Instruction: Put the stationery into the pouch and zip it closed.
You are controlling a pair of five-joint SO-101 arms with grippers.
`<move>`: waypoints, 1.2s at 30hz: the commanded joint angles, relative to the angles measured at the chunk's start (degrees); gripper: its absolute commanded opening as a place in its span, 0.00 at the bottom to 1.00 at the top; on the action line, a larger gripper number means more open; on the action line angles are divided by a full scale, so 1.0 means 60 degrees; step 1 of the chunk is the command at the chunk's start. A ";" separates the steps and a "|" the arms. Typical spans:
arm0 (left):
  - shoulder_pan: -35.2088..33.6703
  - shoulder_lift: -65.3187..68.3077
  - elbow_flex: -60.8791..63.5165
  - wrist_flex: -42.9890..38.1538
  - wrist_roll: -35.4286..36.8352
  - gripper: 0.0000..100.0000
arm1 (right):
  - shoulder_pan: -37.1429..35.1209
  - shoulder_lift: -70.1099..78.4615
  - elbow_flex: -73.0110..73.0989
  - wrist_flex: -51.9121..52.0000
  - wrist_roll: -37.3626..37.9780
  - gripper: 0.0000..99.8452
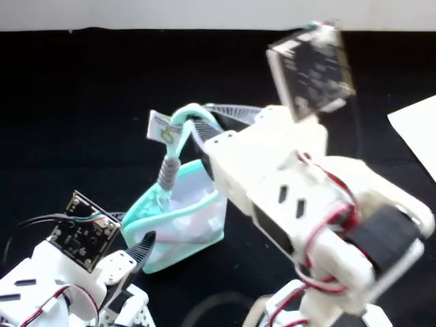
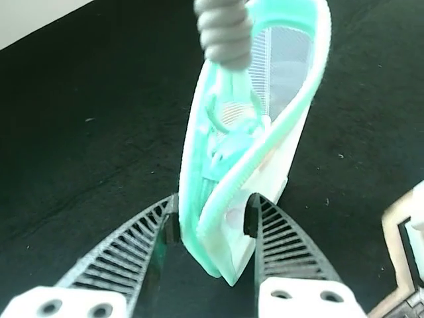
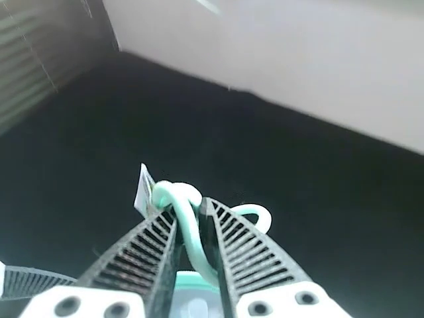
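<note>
The mint-green translucent zip pouch (image 1: 184, 218) stands unzipped on the black table (image 1: 68, 102). The left gripper (image 2: 212, 222) is closed on its near end; the right gripper (image 3: 189, 213) pinches the mint cord loop (image 3: 177, 193) above the far end. The zip axis runs between them.

The black tabletop (image 1: 75, 116) spreads out all round the right pincer (image 1: 197, 121). Well off to that pincer's right lies a white sheet (image 1: 417, 133) (paper, by the look of it). Beyond the pincer, a pale wall (image 1: 170, 13) borders the tabletop's far side.
</note>
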 commanded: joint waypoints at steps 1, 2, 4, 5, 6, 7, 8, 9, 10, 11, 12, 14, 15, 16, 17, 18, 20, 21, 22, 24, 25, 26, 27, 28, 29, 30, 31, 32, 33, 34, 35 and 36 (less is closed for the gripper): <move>0.0608 0.0081 0.0007 0.0073 0.0088 0.17 | -0.0037 0.0007 0.0652 0.0110 0.0073 0.01; 0.0725 0.0081 0.0007 0.0073 0.0088 0.17 | -0.0037 0.0007 0.0696 0.0110 0.0073 0.01; 0.1033 0.0081 0.0007 0.0073 0.0088 0.17 | -0.0037 -0.0007 0.0696 0.0110 0.0029 0.01; 0.1194 0.0095 0.0007 0.0073 0.0088 0.17 | -0.0037 0.0007 0.0696 0.0110 0.0029 0.01; 0.1355 0.0095 0.0007 0.0073 0.0088 0.17 | -0.0037 0.0037 0.0711 0.0110 0.0015 0.01; 0.1502 0.0095 -0.0007 0.0073 0.0088 0.17 | -0.0037 0.0037 0.0725 0.0110 0.0015 0.01; 0.1634 0.0095 -0.0022 0.0073 0.0088 0.17 | -0.0037 0.0037 0.0725 0.0110 0.0015 0.01; 0.1707 0.0095 -0.0051 0.0073 0.0088 0.17 | -0.0037 0.0037 0.0725 0.0110 0.0015 0.01; 0.1810 0.0095 -0.0066 0.0073 0.0088 0.17 | -0.0037 0.0037 0.0725 0.0110 0.0015 0.01; 0.1912 0.0095 -0.0066 0.0073 0.0088 0.17 | -0.0037 0.0037 0.0725 0.0110 0.0015 0.01; 0.1971 0.0095 -0.0066 0.0029 0.0088 0.17 | -0.0037 0.0037 0.0755 0.0110 0.0015 0.01; 0.2015 0.0095 -0.0066 0.0000 0.0088 0.17 | -0.0037 0.0037 0.0784 0.0110 0.0015 0.01; 0.2029 0.0095 -0.0081 0.0015 0.0088 0.17 | -0.0037 0.0037 0.0799 0.0110 0.0015 0.01; 0.2029 0.0095 -0.0081 0.0059 0.0088 0.15 | -0.0037 0.0037 0.0799 0.0110 0.0015 0.01; 0.2044 0.0095 -0.0081 0.0059 0.0088 0.11 | -0.0037 0.0037 0.0784 0.0110 0.0015 0.01; 0.2044 0.0095 -0.0081 0.0029 0.0073 0.06 | -0.0022 0.0037 0.0740 0.0110 0.0015 0.01; 0.2029 0.0066 -0.0095 0.0059 0.0029 0.01 | -0.0022 0.0007 0.0725 0.0110 0.0015 0.01; 0.1985 0.0037 -0.0125 0.0073 0.0029 0.02 | -0.0007 -0.0007 0.0711 0.0110 0.0015 0.01; 0.1971 0.0022 -0.0154 0.0088 0.0029 0.00 | 0.0110 -0.0022 0.0711 0.0095 0.0015 0.01; 0.1971 0.0007 -0.0168 0.0190 0.0029 0.01 | 0.0447 -0.0022 0.0374 0.0095 0.0015 0.01; 0.1971 0.0007 -0.0168 0.0322 0.0029 0.01 | 0.0579 -0.0022 0.0037 0.0095 0.0044 0.01; 0.1971 0.0007 -0.0168 0.0396 0.0029 0.01 | 0.0755 -0.0022 -0.0403 0.0095 0.0059 0.01; 0.1956 -0.0007 -0.0168 0.0425 0.0029 0.01 | 0.0930 -0.0022 -0.0872 0.0095 0.0073 0.01; 0.1883 -0.0007 -0.0183 0.0425 0.0029 0.01 | 0.1150 -0.0022 -0.1282 0.0095 0.0117 0.01; 0.1722 -0.0007 -0.0212 0.0396 0.0029 0.01 | 0.1399 -0.0022 -0.1648 0.0095 0.0293 0.01; 0.1590 0.0007 -0.0330 0.0396 0.0029 0.01 | 0.1678 -0.0022 -0.1853 0.0110 0.0469 0.01; 0.1473 0.0022 -0.0476 0.0410 0.0029 0.01 | 0.1985 -0.0037 -0.1868 0.0110 0.0557 0.01; 0.1355 0.0007 -0.0681 0.0410 0.0029 0.01 | 0.2322 -0.0037 -0.1839 0.0110 0.0586 0.01; 0.1223 0.0007 -0.0901 0.0410 0.0029 0.01 | 0.2659 -0.0037 -0.1839 0.0110 0.0601 0.01; 0.1106 0.0007 -0.1136 0.0425 0.0029 0.01 | 0.3040 -0.0037 -0.1839 0.0110 0.0601 0.01; 0.0974 0.0022 -0.1385 0.0425 0.0029 0.01 | 0.3392 -0.0037 -0.1839 0.0110 0.0601 0.01; 0.0842 0.0037 -0.1604 0.0425 0.0029 0.01 | 0.3714 -0.0037 -0.1839 0.0110 0.0615 0.01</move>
